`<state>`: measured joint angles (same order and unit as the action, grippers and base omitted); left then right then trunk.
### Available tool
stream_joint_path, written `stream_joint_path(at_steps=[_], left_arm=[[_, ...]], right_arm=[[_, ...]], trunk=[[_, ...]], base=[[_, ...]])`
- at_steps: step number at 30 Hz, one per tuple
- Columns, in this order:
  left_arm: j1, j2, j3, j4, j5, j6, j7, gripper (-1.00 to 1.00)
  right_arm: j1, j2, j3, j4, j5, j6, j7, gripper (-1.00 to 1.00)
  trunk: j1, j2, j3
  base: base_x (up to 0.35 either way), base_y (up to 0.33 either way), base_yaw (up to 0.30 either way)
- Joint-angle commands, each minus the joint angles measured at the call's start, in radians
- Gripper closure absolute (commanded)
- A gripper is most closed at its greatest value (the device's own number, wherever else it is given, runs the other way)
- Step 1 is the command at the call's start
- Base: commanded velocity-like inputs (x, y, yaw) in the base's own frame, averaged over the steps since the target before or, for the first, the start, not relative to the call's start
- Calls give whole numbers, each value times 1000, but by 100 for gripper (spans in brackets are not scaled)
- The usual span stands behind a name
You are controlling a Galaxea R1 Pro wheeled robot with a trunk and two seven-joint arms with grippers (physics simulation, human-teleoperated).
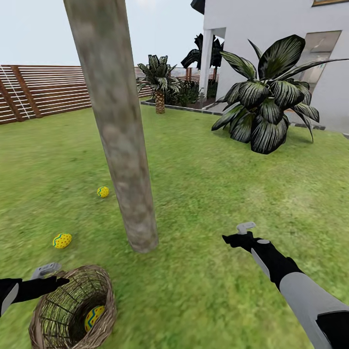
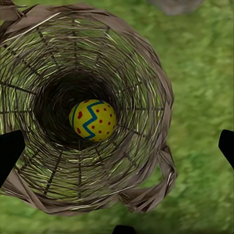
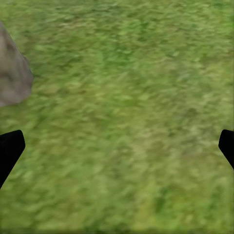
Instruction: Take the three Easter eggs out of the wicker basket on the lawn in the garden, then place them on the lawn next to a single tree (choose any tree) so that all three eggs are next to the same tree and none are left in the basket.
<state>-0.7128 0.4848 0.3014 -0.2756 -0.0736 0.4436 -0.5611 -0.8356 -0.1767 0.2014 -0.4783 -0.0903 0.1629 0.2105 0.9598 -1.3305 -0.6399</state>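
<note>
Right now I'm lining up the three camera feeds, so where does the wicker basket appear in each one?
Head view: the wicker basket sits at the lower left, below the left gripper.
Left wrist view: the basket's rim rings most of the picture, seen from above.
Right wrist view: not in it; grass and the tree trunk's foot.
Shared landmark: the egg lying in the basket's bottom.

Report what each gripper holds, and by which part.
Nothing is held. The left gripper hangs open over the basket, above the last egg. The right gripper is open over bare lawn.
</note>
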Motion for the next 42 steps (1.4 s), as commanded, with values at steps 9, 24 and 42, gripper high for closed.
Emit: stream_joint_path(at_steps=[9,24,42], left_arm=[[0,0,8,-2,-8,7,-8,-100],[-1,0,9,-2,-8,9,-9,-100],[0,15,13,-5,-7,9,-13,-100]], right_arm=[[0,-1,6,-2,-10,6,-1,-100],[0,-1,7,-2,-9,6,-1,-100],[0,0,7,-1,-8,6,-2,-100]], trunk=[[27,-50,-23],[84,-155,-70],[153,-281,-126]], base=[[0,0,0],[0,0,0],[0,0,0]])
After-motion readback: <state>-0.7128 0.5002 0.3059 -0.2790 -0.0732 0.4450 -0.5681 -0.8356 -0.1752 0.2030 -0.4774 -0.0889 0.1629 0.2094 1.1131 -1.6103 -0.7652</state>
